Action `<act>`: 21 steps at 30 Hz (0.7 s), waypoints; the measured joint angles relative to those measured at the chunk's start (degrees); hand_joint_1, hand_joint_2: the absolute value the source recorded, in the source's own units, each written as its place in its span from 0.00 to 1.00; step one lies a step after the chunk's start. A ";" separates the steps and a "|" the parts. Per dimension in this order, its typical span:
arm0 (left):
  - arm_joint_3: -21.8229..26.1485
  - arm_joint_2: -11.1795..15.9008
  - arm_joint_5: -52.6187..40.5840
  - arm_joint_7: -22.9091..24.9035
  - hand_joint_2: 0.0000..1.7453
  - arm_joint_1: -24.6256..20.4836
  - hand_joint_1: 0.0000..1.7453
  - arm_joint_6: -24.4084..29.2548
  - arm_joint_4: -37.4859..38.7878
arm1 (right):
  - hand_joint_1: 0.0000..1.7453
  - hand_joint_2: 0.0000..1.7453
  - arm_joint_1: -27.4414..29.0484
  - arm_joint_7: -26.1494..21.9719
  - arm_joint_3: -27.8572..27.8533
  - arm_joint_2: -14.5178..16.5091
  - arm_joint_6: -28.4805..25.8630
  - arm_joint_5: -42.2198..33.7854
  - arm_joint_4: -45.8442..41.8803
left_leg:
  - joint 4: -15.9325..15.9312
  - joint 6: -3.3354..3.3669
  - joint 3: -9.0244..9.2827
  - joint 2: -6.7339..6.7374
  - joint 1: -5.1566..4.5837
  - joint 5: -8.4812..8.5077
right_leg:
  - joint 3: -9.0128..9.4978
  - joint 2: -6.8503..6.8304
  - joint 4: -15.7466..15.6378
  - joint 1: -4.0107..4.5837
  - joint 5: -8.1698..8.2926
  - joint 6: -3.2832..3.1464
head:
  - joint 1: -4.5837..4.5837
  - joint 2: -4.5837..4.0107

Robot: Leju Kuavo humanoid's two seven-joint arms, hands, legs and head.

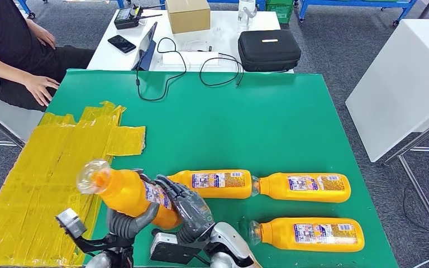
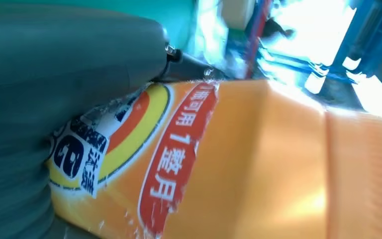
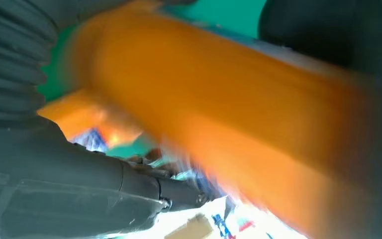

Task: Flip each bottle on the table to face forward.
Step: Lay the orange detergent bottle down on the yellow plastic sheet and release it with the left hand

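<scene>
The left hand is gripping one orange juice bottle [image 1: 127, 192] in the lower left of the head view, lifted off the green table [image 1: 229, 128] and tilted so its clear cap end points to the upper left. The left hand [image 1: 129, 219] is cupping the bottle from beneath, fingers curled around its body; the right hand [image 1: 189, 207] is letting go of its base end, fingers opening. The left wrist view is showing a printed label with a red band facing that camera, so the turn looks partly made.

To do this step well, I would judge that the hands should be rolling the bottle about its long axis until the main label faces up and forward, one hand steadying while the other turns, then lowering it flat instead of dropping it, since a round bottle may roll.

Three more orange bottles are lying on their sides: one [image 1: 215, 183] just right of the right hand, another [image 1: 304, 187] touching it cap to base, a third [image 1: 311, 234] at lower right. The nearest one is crowding the set-down spot. The yellow taped patch [image 1: 50, 167] at the left leaves open room; the table's near edge is close below the hands.
</scene>
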 joint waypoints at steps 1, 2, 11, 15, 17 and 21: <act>0.67 0.13 -4.97 0.36 1.00 -0.29 1.00 4.55 -0.73 | 0.00 0.00 0.94 0.37 -0.37 -0.51 0.28 0.15 -2.49 | 0.00 0.00 -0.01 0.00 0.00 0.00 | 0.00 0.00 0.00 0.00 0.00 0.00 | -0.01 0.00; 1.52 0.30 -8.58 0.80 1.00 -0.64 1.00 7.78 -1.36 | 0.00 0.00 1.89 0.53 -0.80 -0.97 0.79 0.15 -4.90 | 0.00 0.00 -0.01 0.00 0.00 0.00 | 0.00 0.00 0.00 0.00 0.00 0.00 | -0.02 0.00; 5.20 0.68 -12.57 1.59 1.00 -2.03 1.00 9.95 -3.64 | 0.00 0.00 6.15 0.36 -3.23 -2.42 2.53 0.87 -14.60 | -0.01 0.00 -0.01 0.02 0.01 0.00 | -0.01 0.00 0.00 0.01 -0.01 -0.01 | -0.03 0.00; 5.57 0.68 -12.62 1.59 1.00 -2.06 1.00 9.92 -3.88 | 0.00 0.00 6.75 0.34 -3.78 -2.48 2.53 0.91 -15.74 | 0.00 0.00 -0.01 0.01 0.01 0.00 | 0.00 0.00 0.00 0.00 0.00 -0.01 | -0.03 0.00; 5.76 0.68 -12.62 1.59 1.00 -2.06 1.00 9.91 -3.90 | 0.00 0.00 6.90 0.33 -3.98 -2.48 2.53 0.92 -16.08 | 0.00 0.00 -0.01 0.01 0.00 0.00 | 0.00 0.00 0.00 0.00 0.00 0.00 | -0.03 0.00; 6.37 0.70 -19.80 2.36 1.00 -2.53 1.00 17.25 -3.93 | 0.00 0.00 7.03 0.12 -4.22 -2.51 1.77 0.93 -16.69 | 0.00 0.00 -0.01 0.01 0.01 0.00 | 0.00 0.00 0.00 0.01 0.00 -0.01 | -0.02 0.00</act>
